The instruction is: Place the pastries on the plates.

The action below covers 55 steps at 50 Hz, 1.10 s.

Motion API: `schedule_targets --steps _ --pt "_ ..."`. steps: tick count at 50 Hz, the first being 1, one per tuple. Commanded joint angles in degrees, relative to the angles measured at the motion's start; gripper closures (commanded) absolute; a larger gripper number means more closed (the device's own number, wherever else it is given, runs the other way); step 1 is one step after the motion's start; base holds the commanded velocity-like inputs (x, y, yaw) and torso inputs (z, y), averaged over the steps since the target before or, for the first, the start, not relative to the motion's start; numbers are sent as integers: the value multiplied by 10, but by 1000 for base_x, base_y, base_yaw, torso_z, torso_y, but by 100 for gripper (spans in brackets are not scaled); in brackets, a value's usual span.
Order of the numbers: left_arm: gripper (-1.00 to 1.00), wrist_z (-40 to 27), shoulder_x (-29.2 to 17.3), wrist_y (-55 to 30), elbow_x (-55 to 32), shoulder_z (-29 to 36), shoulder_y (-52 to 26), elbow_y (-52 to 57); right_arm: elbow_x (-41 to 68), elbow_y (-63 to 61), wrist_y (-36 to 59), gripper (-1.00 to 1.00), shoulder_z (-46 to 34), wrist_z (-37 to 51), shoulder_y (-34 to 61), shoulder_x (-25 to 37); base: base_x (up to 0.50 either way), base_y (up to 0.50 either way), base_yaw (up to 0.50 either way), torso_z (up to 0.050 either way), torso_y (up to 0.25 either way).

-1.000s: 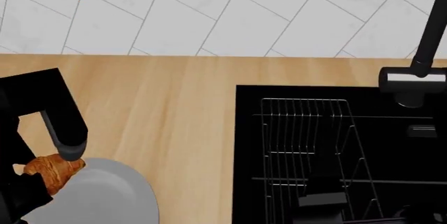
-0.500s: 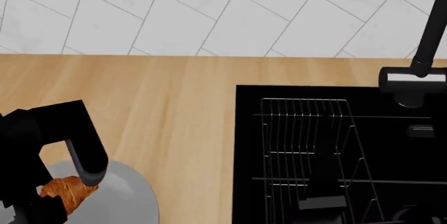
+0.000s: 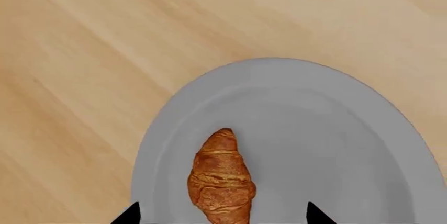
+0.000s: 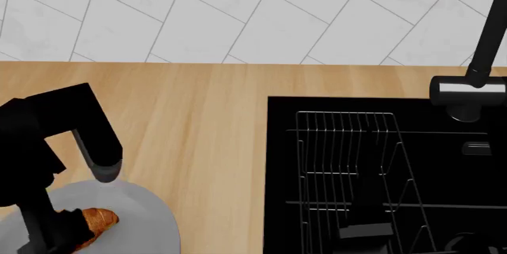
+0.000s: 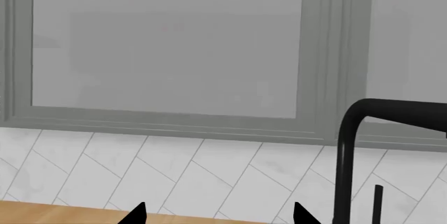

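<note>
One golden-brown ridged croissant (image 3: 222, 179) lies flat on the plain light grey round plate (image 3: 328, 130), toward one side of the plate's well rather than its centre. That plate sits on the light wooden worktop (image 4: 198, 117) near its front left corner, well left of the black sink (image 4: 467, 171) with its wire rack (image 4: 348, 165). My left gripper (image 3: 222, 214) hangs above the croissant with both fingertips spread clear of it, so I judge the pastry released. My right gripper (image 5: 218, 214) faces the tiled wall and grey window frame (image 5: 167, 116), tips apart, holding nothing. I judge one placement complete. The second croissant and the blue plate are in none of my views; that placement remains.
</note>
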Motion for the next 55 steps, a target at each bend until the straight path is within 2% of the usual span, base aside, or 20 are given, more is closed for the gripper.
schedule_targets --steps 1,6,13,21,29,34,39,40,45,48,55 --pt "-100 -13 -22 -11 -47 -48 -71 13 4 -1 2 -100 2 -1 2 -1 0 0 0 0 0" --pt "-100 -60 -46 2 -102 -91 -93 31 9 -1 8 -100 4 -3 6 -1 0 0 0 0 2" --pt "-100 -118 -89 51 -167 -132 -80 48 11 -2 14 -100 7 -3 9 -2 0 0 0 0 0" --pt "-100 -248 -187 205 -263 -218 -38 144 35 -6 46 -100 20 -6 33 -10 0 0 0 0 0" --pt "-100 -366 -260 294 -257 -256 -17 248 59 -1 61 -100 34 -19 54 -11 0 0 0 0 0" --pt "-100 -421 -315 376 -298 -300 -9 329 72 -3 74 -100 43 -25 69 -11 0 0 0 0 0" --pt "-100 -477 -360 401 -311 -315 -8 401 95 -7 86 -100 57 -28 89 -6 0 0 0 0 0" --pt "-100 -505 -375 418 -309 -317 -3 413 104 -11 96 -100 63 -27 99 -8 0 0 0 0 0" --pt "-100 -511 -414 453 -325 -330 6 457 132 -17 123 -100 80 -27 129 -14 0 0 0 0 0" --pt "-100 -538 -436 470 -328 -342 1 489 139 -17 128 -100 87 -26 139 -15 0 0 0 0 0" --pt "-100 -581 -443 494 -348 -353 -5 526 160 -23 149 -100 105 -19 168 -23 0 0 0 0 0"
